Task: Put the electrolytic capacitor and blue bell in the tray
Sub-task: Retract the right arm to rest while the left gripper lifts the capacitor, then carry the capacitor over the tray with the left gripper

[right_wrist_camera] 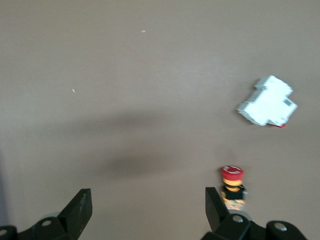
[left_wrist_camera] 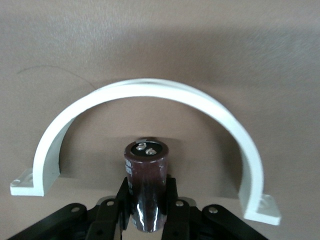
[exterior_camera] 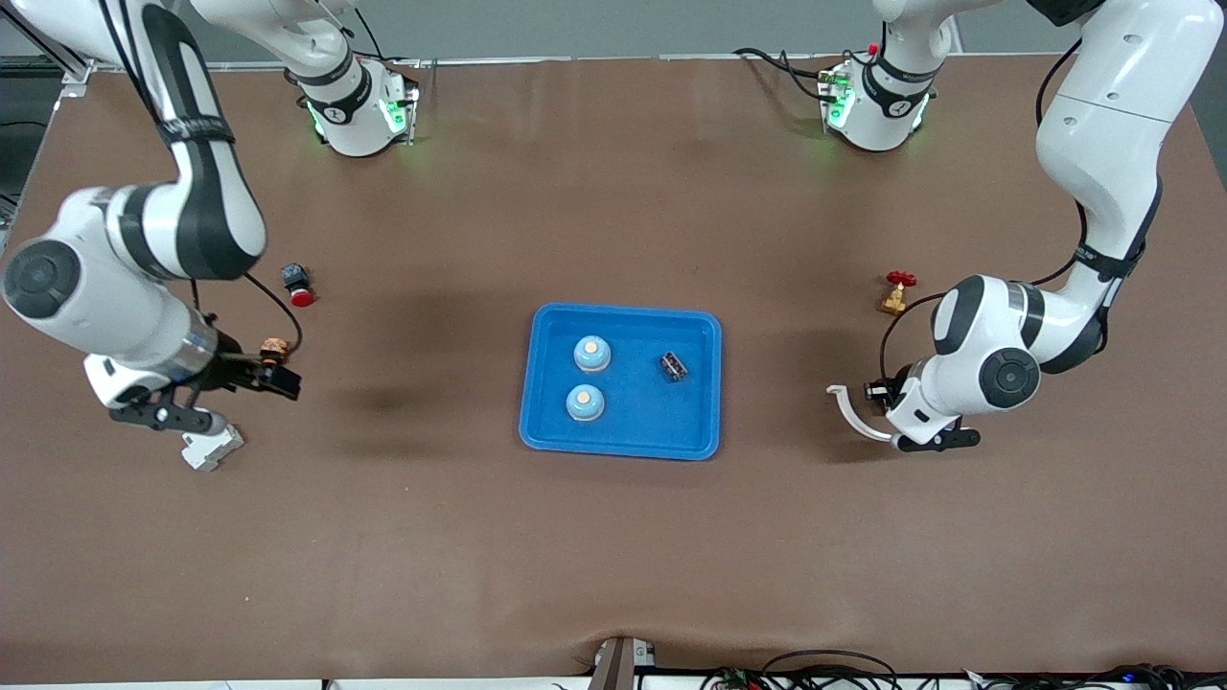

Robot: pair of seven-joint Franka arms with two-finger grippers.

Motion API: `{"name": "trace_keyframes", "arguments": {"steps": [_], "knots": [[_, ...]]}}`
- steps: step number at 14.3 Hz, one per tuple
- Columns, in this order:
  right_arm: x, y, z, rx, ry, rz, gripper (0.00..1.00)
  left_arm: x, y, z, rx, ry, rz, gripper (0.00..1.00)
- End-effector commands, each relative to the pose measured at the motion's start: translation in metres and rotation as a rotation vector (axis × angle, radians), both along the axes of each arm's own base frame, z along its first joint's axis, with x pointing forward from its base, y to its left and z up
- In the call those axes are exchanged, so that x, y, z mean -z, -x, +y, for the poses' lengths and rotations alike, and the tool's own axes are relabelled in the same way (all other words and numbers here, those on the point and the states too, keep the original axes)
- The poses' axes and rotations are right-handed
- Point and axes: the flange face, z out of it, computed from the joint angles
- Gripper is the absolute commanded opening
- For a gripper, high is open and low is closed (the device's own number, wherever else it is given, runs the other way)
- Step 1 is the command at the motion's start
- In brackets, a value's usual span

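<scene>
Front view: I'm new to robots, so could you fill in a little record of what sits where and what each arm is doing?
tray: blue, mid-table
in tray: two bells, one capacitor
left gripper: fingers shut on a second capacitor, over the table by a white arch
right gripper: fingers open, empty, over the table near a white block

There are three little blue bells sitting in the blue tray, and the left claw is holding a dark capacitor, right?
Not quite. The front view shows two blue bells in the tray, not three. The left claw does hold a dark capacitor.
</scene>
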Motion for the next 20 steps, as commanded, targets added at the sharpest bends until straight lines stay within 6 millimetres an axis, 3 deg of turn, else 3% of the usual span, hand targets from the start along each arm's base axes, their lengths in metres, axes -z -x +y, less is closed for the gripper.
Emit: {"name": "trace_keyframes", "arguments": {"steps": [1, 4, 6, 9, 13, 18, 20], "knots": [[-0.029, 0.037, -0.043, -0.048, -0.008, -0.019, 1.00, -0.046, -0.010, -0.015, -0.021, 0.008, 0.003, 0.00], [-0.068, 0.064, -0.089, -0.047, -0.019, 0.003, 1.00, -0.104, -0.035, -0.035, -0.057, 0.019, 0.037, 0.00], [-0.099, 0.084, -0.112, -0.030, -0.031, 0.025, 1.00, -0.135, -0.047, -0.062, -0.105, 0.040, 0.015, 0.00], [-0.151, 0.112, -0.122, -0.019, -0.049, 0.067, 1.00, -0.149, -0.049, -0.108, -0.186, 0.065, -0.003, 0.00], [-0.195, 0.130, -0.122, -0.011, -0.056, 0.078, 1.00, -0.153, -0.053, -0.188, -0.285, 0.105, -0.067, 0.00], [-0.232, 0.126, -0.099, 0.011, -0.040, 0.065, 1.00, -0.128, -0.042, -0.259, -0.370, 0.179, -0.141, 0.00], [-0.248, 0.125, -0.087, 0.037, -0.024, 0.088, 1.00, -0.105, -0.036, -0.289, -0.408, 0.217, -0.167, 0.00]]}}
